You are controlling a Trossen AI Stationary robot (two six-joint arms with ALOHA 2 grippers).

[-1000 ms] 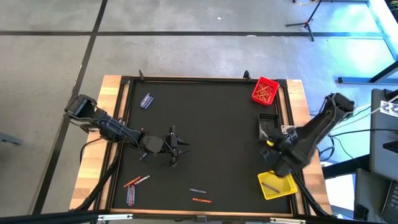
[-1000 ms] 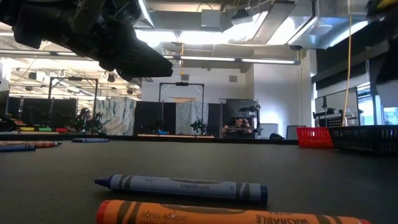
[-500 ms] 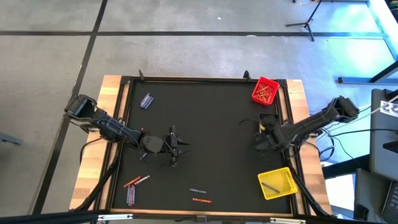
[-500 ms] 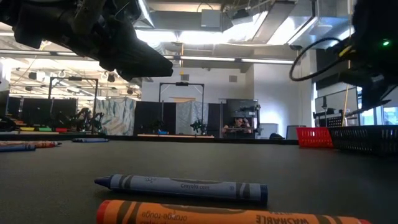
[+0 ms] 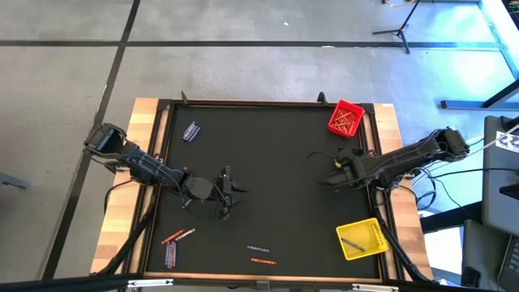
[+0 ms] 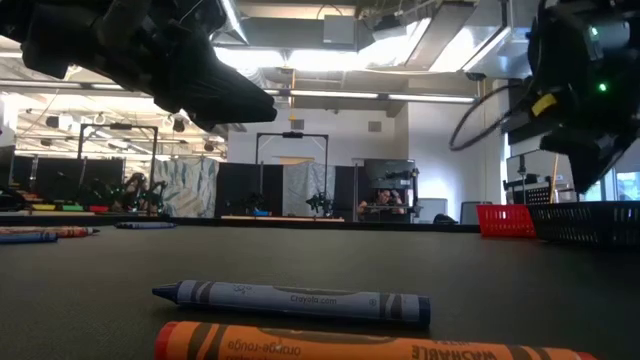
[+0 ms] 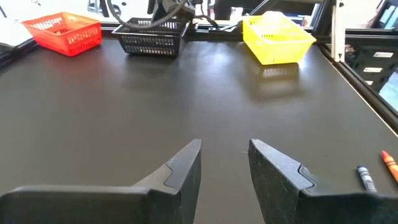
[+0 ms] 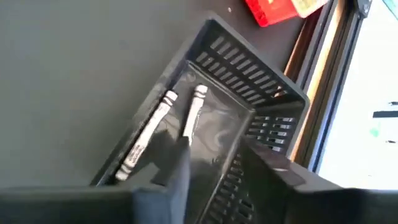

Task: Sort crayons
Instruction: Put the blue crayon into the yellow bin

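The right tool [image 8: 214, 168], fingers parted and empty, hangs over a black slatted plastic bin [image 8: 249, 81] holding two grey wax crayons [image 8: 193, 115]; the left tool [image 7: 224, 165] waits open mid-bench [image 5: 268, 138]

Bright overhead lighting, soft glare on the dark mat [image 7: 186, 81]

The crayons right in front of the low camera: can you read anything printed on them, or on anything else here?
"Crayola.com" on the blue crayon's wrapper.
"WASHABLE" on the orange crayon's wrapper, read upside down; the smaller print beside it reads "orange-rouge".
Print on the grey crayons in the black bin: too blurred to read.
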